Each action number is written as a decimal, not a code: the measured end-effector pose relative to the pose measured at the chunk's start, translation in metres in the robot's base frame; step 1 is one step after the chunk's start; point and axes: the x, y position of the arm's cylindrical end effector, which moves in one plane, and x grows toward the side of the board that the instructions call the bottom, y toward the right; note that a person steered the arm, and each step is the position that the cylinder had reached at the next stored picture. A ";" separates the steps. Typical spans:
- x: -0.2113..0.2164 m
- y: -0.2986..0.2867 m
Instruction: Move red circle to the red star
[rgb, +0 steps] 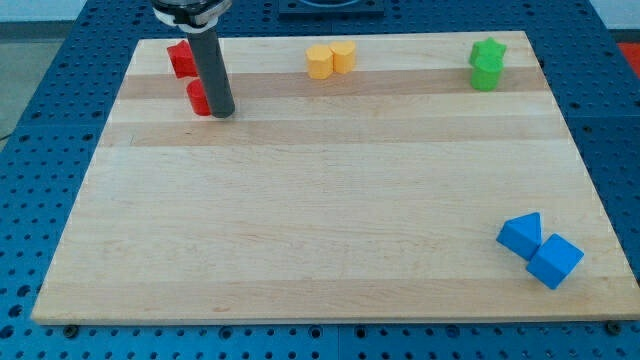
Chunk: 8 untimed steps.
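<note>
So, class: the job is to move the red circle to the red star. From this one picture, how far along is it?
Mostly done, not finished. The red circle sits just below the red star near the board's top left, a sliver of wood seemingly between them. In hand: my tip rests against the circle's right side, the rod partly hiding it. Left: a short nudge up until they meet.
</note>
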 end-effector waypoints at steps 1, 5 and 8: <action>-0.008 -0.001; 0.055 0.018; -0.019 -0.033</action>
